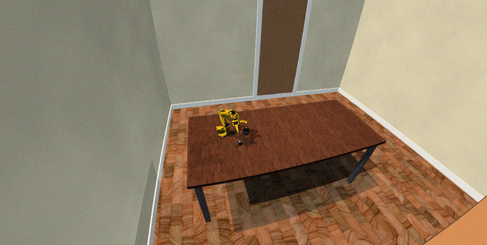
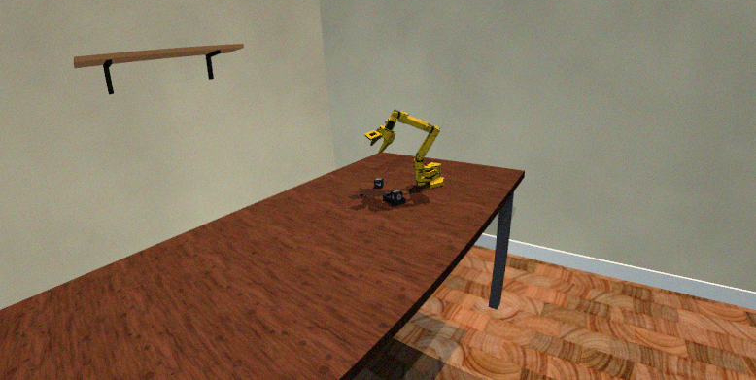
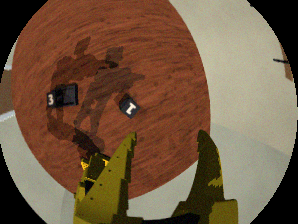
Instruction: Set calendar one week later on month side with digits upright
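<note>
The dark calendar tray (image 2: 393,201) lies on the table near the arm's base, with one dark cube in it. It also shows in the wrist view (image 3: 61,98), where that cube's top face reads 3. A second dark cube (image 2: 378,183) stands alone on the table, apart from the tray. Its top face reads 1 in the wrist view (image 3: 129,106). My gripper (image 2: 376,139) is raised high above the table, over the loose cube's side. In the wrist view my gripper (image 3: 166,137) has its fingers apart with nothing between them. The month's name is too small to read.
The yellow arm's base (image 1: 221,130) stands near the table's far left corner. The table's edges run close behind and beside the base (image 2: 429,180). A wall shelf (image 2: 155,54) hangs well away from the table.
</note>
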### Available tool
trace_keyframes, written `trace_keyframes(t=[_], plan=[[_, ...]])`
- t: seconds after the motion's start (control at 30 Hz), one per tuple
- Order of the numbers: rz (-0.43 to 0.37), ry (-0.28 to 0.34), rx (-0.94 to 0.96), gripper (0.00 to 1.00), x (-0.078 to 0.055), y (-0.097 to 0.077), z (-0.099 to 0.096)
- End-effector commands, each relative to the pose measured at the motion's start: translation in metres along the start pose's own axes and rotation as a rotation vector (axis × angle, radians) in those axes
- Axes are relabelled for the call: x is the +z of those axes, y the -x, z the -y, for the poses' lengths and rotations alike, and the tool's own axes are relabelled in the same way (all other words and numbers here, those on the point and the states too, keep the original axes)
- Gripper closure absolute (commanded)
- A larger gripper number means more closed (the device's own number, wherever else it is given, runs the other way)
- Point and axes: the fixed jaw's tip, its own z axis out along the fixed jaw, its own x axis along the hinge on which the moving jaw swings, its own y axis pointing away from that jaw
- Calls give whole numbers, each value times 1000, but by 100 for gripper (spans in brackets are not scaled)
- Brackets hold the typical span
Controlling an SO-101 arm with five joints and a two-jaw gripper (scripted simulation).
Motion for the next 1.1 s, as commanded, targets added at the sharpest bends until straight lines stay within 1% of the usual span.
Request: trace_keyframes(t=[0.0,0.03,0.1,0.37,0.6,1.07], plan=[[37,-47,-156,65,-4,0,5],[36,-48,-193,65,-3,0,5],[36,-48,-193,65,-3,0,5],[27,-54,-455,65,0,-5,4],[22,-57,-610,65,2,-8,4],[18,-59,-702,65,3,-9,4]])
